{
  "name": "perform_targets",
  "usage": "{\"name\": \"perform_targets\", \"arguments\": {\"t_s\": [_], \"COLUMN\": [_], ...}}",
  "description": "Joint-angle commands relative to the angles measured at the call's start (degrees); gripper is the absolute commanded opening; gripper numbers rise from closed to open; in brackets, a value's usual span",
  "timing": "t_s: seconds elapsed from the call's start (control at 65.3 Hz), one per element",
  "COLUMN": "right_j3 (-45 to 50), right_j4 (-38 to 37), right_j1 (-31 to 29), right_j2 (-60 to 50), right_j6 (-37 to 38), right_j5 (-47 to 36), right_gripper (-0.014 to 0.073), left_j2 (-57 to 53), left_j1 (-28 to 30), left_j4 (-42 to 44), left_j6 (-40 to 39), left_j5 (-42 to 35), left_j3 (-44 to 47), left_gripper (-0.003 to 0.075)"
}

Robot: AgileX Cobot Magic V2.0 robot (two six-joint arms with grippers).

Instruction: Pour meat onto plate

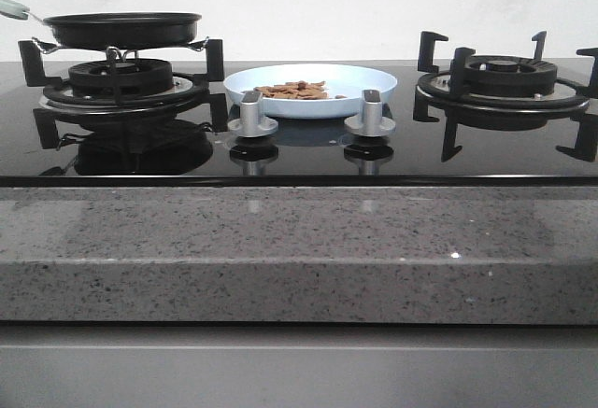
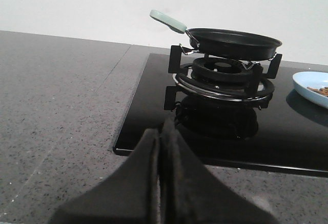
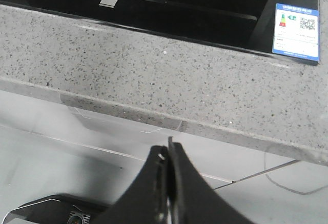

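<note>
Plate (image 1: 369, 81): pale blue, on the black glass hob (image 1: 299, 151), centred between the two burners, just behind the two silver knobs (image 1: 252, 114).
Meat (image 1: 294, 90): tan chunks heaped inside the plate.
Frying pan (image 1: 121, 27): black, on the left burner grate (image 1: 117, 77), left of the plate; pale green handle.
Left gripper (image 2: 160, 137): jaws pressed together, holding nothing, over the granite counter (image 2: 56, 106).
Right gripper (image 3: 168, 155): jaws closed, empty, past the counter's front edge.
</note>
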Motion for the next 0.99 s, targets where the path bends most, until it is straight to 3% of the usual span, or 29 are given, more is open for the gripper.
{"name": "perform_targets", "arguments": {"t_s": [0.0, 0.337, 0.98], "right_j3": [-1.48, -1.48, -1.48], "right_j4": [-0.46, -0.46, -0.46], "right_j1": [-0.24, -0.24, -0.24], "right_j2": [0.28, 0.28, 0.28], "right_j6": [-0.08, -0.08, -0.08], "right_j5": [-3.00, -3.00, -3.00], "right_gripper": [-0.0069, -0.0069, -0.0069], "left_j2": [-1.09, -1.09, -0.98], "left_j1": [-0.51, -0.51, -0.51], "left_j4": [1.58, 1.94, 1.94], "left_j6": [-2.30, -2.30, -2.30], "left_j5": [-4.56, -8.90, -8.67], "left_j3": [0.34, 0.34, 0.34], "left_gripper": [-0.0020, -0.0020, -0.0020]}}
